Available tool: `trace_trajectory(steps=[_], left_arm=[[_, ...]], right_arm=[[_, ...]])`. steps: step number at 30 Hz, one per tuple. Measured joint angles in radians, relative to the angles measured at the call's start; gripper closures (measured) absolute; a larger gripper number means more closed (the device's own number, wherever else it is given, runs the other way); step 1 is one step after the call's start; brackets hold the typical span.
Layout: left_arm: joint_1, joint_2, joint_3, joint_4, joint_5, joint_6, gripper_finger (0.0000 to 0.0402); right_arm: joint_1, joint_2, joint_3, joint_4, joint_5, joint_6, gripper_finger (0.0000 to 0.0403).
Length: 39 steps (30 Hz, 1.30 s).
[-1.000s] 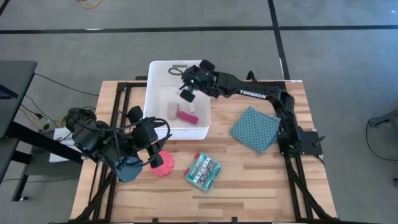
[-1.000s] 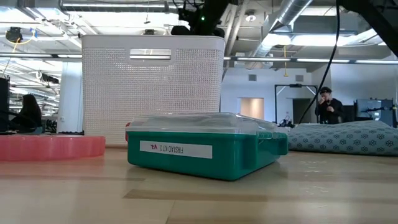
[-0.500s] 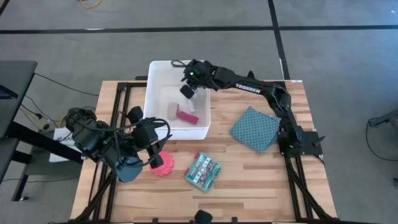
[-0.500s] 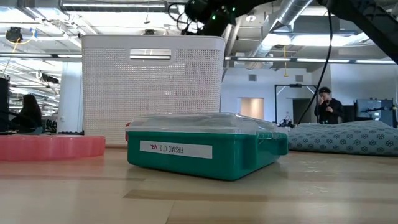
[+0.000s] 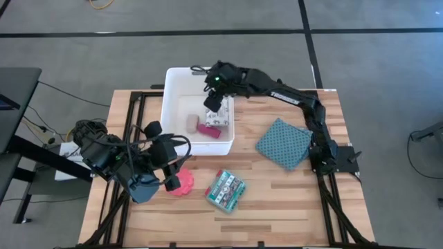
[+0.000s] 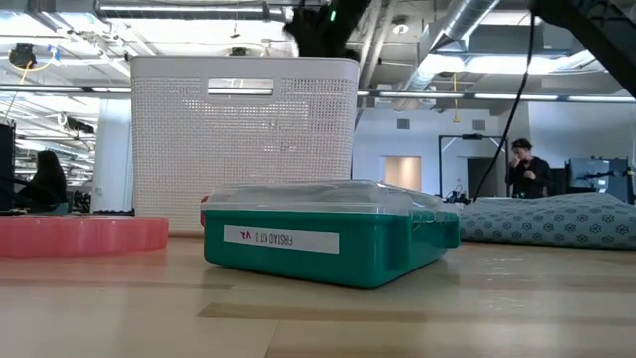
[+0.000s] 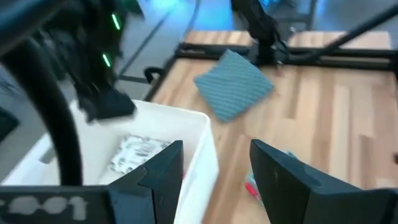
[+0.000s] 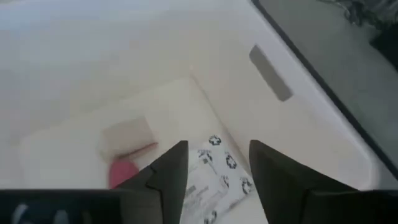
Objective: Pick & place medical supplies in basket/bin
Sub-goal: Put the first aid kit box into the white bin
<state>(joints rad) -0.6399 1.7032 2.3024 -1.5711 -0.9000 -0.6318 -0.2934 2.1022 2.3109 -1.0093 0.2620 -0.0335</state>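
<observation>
Basket/bin first: white rectangular plastic tub sits at the far edge of the pale wooden slatted table, toward the left side, with a handle slot in one end wall. Inside it are a white pouch with black pattern, a magenta flat piece just beside it and a small beige roll next to that. From the right wrist view the same three lie on the tub floor, pouch nearest the wall.

Right gripper hangs over the tub, above the pouch, fingers spread apart and holding nothing. Its arm has "TROSSEN" printed in white, barely readable from above.

Left gripper is high above the table, in from the left edge, by the tub's front left corner. Its fingers stand apart with nothing between them.

Teal-green printed packet lies near the front edge around the middle. In the low view it looks like a green box with a clear lid and a white label reading something like "FIRST AID KIT", seemingly mirrored, so hard to be sure.

Teal dotted square cloth lies toward the right edge, well apart from the rest. A person stands in the room behind.
</observation>
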Motion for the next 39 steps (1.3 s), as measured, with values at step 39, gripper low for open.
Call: trace_trajectory(steps=[39], left_arm=[[0.151, 0.170, -0.818, 0.580, 0.391, -0.203, 0.0226]], right_arm=[[0.366, -0.251, -0.063, -0.561, 0.106, 0.242, 0.0254]])
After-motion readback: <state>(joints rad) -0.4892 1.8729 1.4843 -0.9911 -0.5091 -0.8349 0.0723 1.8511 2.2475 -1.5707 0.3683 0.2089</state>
